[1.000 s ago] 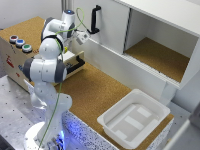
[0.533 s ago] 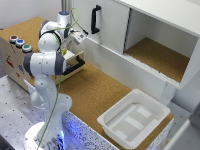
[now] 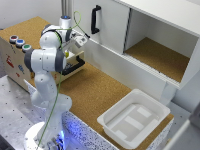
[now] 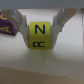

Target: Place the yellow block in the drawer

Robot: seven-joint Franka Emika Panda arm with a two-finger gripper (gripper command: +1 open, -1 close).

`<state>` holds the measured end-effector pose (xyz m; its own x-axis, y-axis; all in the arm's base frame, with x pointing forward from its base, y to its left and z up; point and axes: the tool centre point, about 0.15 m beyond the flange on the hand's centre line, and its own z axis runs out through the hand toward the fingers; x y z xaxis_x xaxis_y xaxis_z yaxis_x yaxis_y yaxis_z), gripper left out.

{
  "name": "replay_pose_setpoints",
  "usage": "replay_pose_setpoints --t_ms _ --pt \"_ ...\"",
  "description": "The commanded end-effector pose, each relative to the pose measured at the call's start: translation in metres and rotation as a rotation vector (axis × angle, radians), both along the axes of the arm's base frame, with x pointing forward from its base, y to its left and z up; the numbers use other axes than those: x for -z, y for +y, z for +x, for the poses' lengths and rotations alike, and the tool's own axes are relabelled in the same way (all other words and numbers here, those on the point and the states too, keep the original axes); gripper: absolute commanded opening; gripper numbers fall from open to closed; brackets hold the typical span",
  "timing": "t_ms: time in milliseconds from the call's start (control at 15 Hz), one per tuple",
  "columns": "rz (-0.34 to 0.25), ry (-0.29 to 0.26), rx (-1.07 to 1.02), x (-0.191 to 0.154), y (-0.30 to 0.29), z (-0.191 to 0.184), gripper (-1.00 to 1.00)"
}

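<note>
**Block gripped, above drawer**

Your tool (image 4: 42,31) is clamped on the yellow block (image 4: 40,35), fingers (image 4: 61,22) pressing both sides. The arm (image 3: 48,57) hangs over the pulled-out drawer (image 3: 74,65). A purple block (image 4: 7,26) sits just beside.

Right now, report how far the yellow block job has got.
Done: the gripper has the yellow block pinched between its fingers, and the drawer stands open below the arm. In hand: carrying the block, which is held above the surface. Left: lower it into the drawer and release.
</note>
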<state>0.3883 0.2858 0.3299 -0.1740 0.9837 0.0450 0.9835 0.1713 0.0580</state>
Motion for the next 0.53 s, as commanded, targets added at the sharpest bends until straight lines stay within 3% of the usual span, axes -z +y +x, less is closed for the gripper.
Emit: replay_pose_setpoints --t_ms 0,133,467 --pt "0.039 -0.020 0.053 -0.033 0.002 -0.002 1.00" --pt "0.084 -0.050 0.049 -0.075 0.000 -0.015 1.00" --pt "0.083 -0.060 0.048 -0.080 0.000 -0.018 1.00"
